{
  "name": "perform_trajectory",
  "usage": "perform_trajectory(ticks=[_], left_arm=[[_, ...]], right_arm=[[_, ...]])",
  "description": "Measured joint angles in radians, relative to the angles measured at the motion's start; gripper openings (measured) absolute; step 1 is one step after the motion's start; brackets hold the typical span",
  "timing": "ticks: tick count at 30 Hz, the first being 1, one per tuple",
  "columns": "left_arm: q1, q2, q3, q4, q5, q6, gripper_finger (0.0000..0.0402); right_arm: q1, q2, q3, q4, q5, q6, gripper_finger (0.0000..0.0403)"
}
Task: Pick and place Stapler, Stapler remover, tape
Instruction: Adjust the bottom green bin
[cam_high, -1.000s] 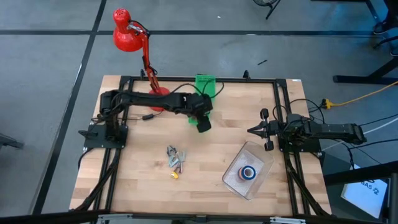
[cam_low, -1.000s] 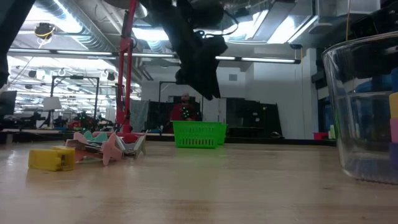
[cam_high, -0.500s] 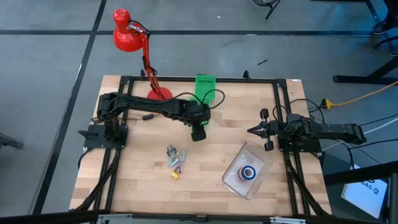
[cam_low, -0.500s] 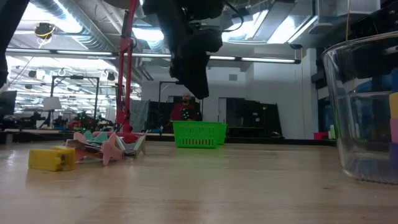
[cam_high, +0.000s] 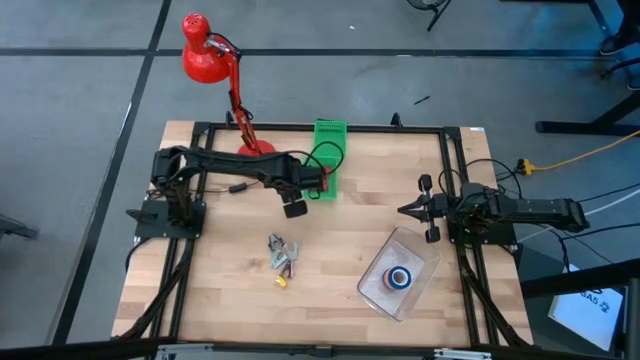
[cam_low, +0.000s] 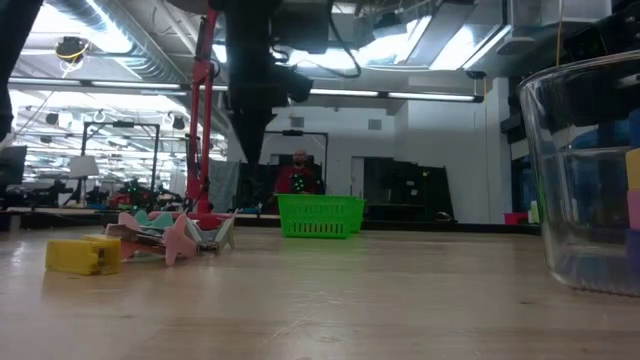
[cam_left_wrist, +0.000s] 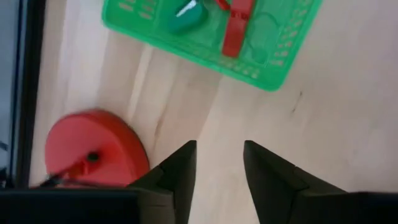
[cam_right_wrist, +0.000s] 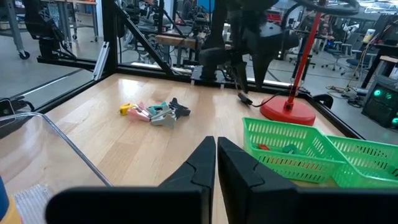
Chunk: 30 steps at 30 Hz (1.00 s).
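My left gripper (cam_high: 293, 209) is open and empty above the bare table, between the green basket (cam_high: 328, 160) and the red lamp base (cam_left_wrist: 93, 149); it also shows in its wrist view (cam_left_wrist: 219, 163) and hangs high in the low view (cam_low: 250, 140). The basket (cam_left_wrist: 267, 56) holds a red piece (cam_left_wrist: 233, 28) and a teal piece (cam_left_wrist: 183, 15). A pile of small grey and pink pieces (cam_high: 280, 254) with a yellow piece (cam_high: 281, 281) lies on the table near the front. Tape rolls (cam_high: 400, 278) lie in the clear container (cam_high: 385, 255). My right gripper (cam_high: 408, 210) waits shut at the right.
A red desk lamp (cam_high: 205, 55) stands at the far edge, its cable (cam_high: 238, 186) under my left arm. The clear container stands near the low camera (cam_low: 590, 180). A person (cam_low: 298, 176) sits in the room behind. Bare wood lies between pile and container.
My left gripper has moved from beside the green basket toward the table's left edge, staying above the table. Nothing on the table has moved.
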Motion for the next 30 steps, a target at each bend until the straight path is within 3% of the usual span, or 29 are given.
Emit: perform_trajectory(ticks=[8, 12, 23, 27, 30], left_arm=[[0.049, 0.045, -0.087, 0.075, 0.054, 0.069, 0.0047], [0.06, 0.05, -0.117, 0.2, 0.059, 0.123, 0.0006], [0.073, 0.067, -0.118, 0.384, 0.115, 0.222, 0.0002], [0.055, 0.066, -0.07, 0.256, -0.012, 0.229, 0.0002], [0.057, 0.066, -0.035, 0.255, -0.029, 0.288, 0.0002]], right_arm=[[0.0, 0.0, 0.0, 0.0, 0.0, 0.0, 0.0021], [0.0, 0.0, 0.0, 0.0, 0.0, 0.0, 0.0021], [0.0, 0.0, 0.0, 0.0, 0.0, 0.0, 0.0021], [0.0, 0.0, 0.0, 0.0, 0.0, 0.0, 0.0021], [0.0, 0.0, 0.0, 0.0, 0.0, 0.0, 0.0021]])
